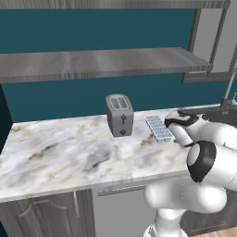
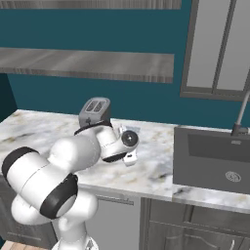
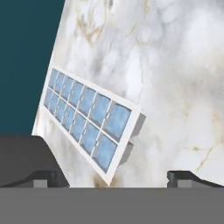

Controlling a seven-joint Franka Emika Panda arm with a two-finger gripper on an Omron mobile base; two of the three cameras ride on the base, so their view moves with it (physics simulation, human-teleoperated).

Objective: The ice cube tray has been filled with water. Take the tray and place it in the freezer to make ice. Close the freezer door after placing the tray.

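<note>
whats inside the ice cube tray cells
The ice cube tray on the marble counter holds light blue water in two rows of square cells. In the left base view, the tray's near end is in view, just left of the arm.

The ice cube tray (image 3: 89,120) is a pale rectangle with two rows of square cells. Light blue water (image 3: 99,109) fills them. It lies flat on the marble counter (image 1: 69,148), just beside the toaster (image 1: 120,115).
</note>
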